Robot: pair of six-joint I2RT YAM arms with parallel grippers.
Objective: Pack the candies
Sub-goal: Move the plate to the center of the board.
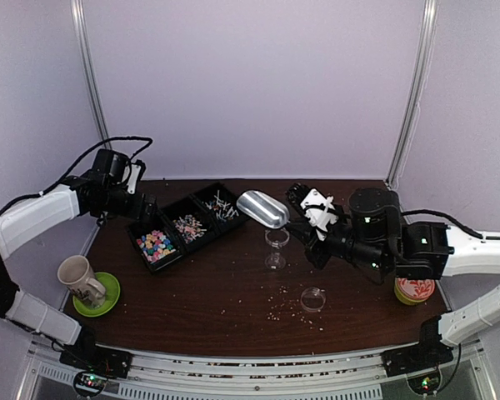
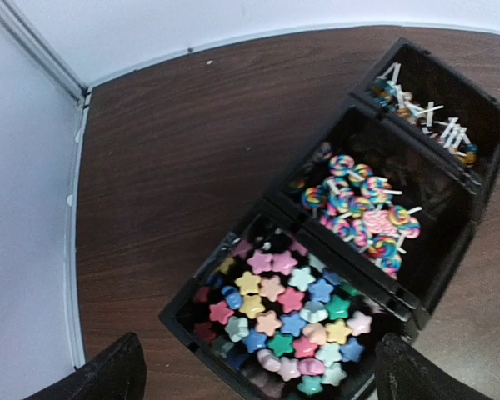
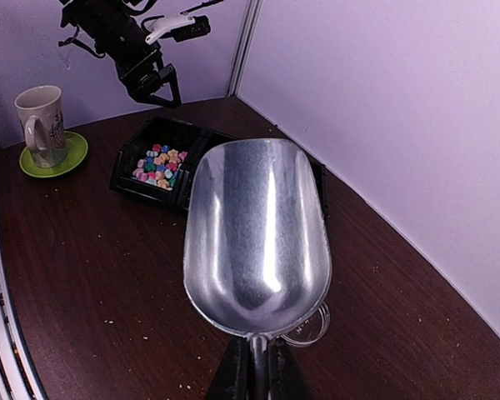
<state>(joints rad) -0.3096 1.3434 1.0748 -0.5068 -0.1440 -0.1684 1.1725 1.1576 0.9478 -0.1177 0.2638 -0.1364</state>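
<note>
A black three-compartment tray (image 1: 183, 218) holds the candies: multicoloured stars (image 2: 287, 312) in the near compartment, rainbow-coloured swirl lollipops (image 2: 362, 212) in the middle, white stick ones (image 2: 425, 112) at the far end. My left gripper (image 2: 262, 379) hangs open just above the star compartment, a finger on each side and nothing between them. My right gripper (image 3: 254, 371) is shut on the handle of an empty metal scoop (image 3: 257, 233). The scoop (image 1: 263, 208) is held tilted over a small clear jar (image 1: 277, 238), right of the tray.
A mug (image 1: 79, 277) stands on a green saucer (image 1: 108, 293) at the front left. A clear round lid (image 1: 313, 298) lies on the table among pale crumbs (image 1: 279, 310). A red-patterned cup (image 1: 414, 290) sits at the right edge.
</note>
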